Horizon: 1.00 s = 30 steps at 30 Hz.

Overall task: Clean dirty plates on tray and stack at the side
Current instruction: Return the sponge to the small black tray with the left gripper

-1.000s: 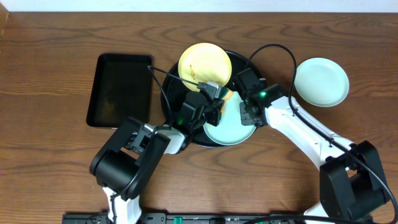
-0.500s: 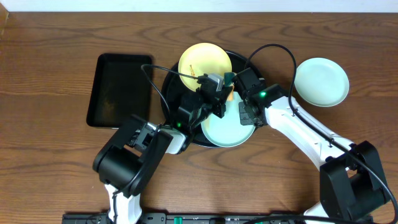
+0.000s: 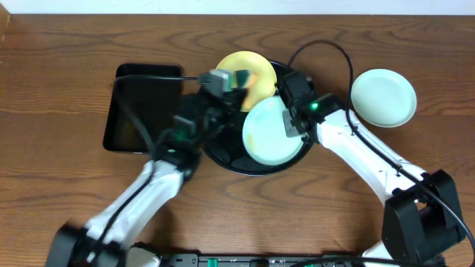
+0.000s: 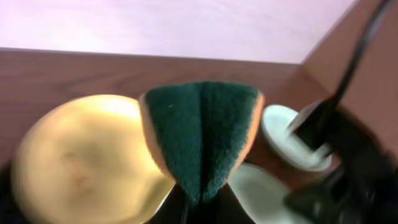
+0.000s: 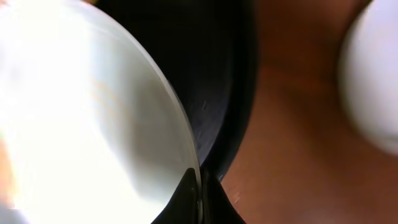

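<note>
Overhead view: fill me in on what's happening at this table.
Two robot arms are cleaning plates. The left gripper is shut on a folded green sponge, held above the yellow plate. The right gripper pinches the rim of a mint plate over the round black tray. Another mint plate sits on the table to the right, off the tray. A rectangular black tray lies at the left.

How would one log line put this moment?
left pincer: shut on sponge | right pincer: shut on mint plate | yellow plate: on tray
</note>
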Available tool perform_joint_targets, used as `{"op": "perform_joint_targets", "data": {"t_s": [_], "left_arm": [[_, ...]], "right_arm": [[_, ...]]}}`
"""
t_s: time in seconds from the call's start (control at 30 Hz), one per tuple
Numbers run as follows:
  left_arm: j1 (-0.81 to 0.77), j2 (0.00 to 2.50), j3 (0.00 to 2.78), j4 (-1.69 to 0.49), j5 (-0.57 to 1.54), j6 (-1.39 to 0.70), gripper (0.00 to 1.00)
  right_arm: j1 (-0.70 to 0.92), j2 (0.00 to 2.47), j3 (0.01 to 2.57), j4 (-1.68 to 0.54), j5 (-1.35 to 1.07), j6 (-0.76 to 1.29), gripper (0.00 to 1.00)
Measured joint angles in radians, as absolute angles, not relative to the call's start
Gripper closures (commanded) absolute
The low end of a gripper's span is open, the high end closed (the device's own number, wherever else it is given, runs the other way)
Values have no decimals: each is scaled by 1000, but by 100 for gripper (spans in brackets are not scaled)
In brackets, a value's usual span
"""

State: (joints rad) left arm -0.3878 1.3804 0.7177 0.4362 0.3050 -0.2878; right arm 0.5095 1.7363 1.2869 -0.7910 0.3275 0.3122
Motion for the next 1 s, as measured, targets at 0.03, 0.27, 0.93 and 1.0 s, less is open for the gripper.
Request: {"op": "perform_joint_targets", "data": {"t_s": [0.03, 0.27, 0.93, 1.0], "left_arm": [[-364, 1346, 717, 391, 303, -288, 92], [-144, 1176, 719, 69, 304, -288, 92], [9, 1165, 716, -172, 301, -288, 92], [9, 1165, 716, -173, 301, -288, 92]], "right_arm": [[509, 1736, 1310, -790, 343, 296, 99], [535, 1736, 1436, -786, 490, 170, 99], [969, 1736, 1449, -690, 1289, 45, 99], [995, 1736, 1449, -691, 1317, 46, 99]]}}
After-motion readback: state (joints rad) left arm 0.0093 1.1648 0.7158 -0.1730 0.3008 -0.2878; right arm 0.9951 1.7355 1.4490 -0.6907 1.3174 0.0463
